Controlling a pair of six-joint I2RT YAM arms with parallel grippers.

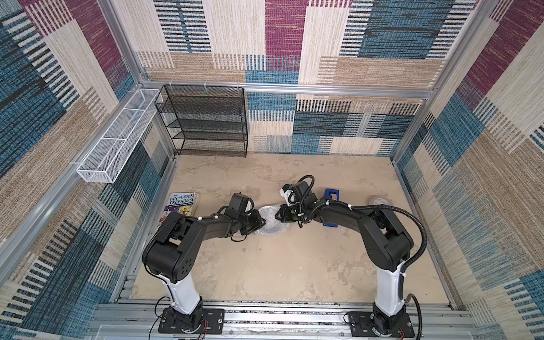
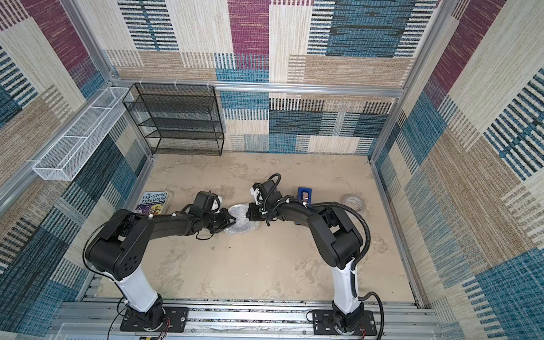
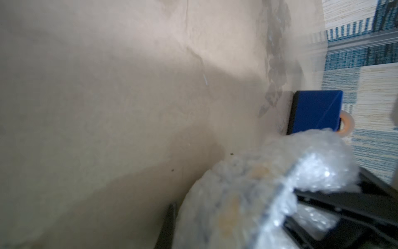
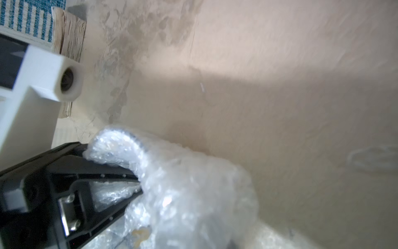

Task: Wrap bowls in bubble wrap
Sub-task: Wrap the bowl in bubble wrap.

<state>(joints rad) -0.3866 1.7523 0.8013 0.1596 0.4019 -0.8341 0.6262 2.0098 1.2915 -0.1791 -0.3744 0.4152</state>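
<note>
The bowl (image 3: 237, 194) sits inside the bubble wrap (image 1: 271, 223) as one shiny bundle at mid-table. Only faint yellow and a dark rim show through the plastic. My left gripper (image 1: 263, 223) is at the bundle's left edge, shut on the wrap. From the right wrist view its black fingers (image 4: 97, 170) converge into the bubble wrap (image 4: 183, 183). My right gripper (image 1: 277, 216) is at the bundle's right edge, and its fingers (image 3: 344, 204) pinch a fold of the bubble wrap (image 3: 323, 161). In both top views the two grippers nearly face each other, with the bundle (image 2: 240, 222) between them.
A blue tape dispenser (image 1: 331, 194) stands just behind my right forearm, and a whitish tape roll (image 1: 379, 202) lies further right. A book (image 1: 182, 204) lies by the left wall. A black mesh shelf (image 1: 206, 122) and a white wire basket (image 1: 116, 137) are at the back left.
</note>
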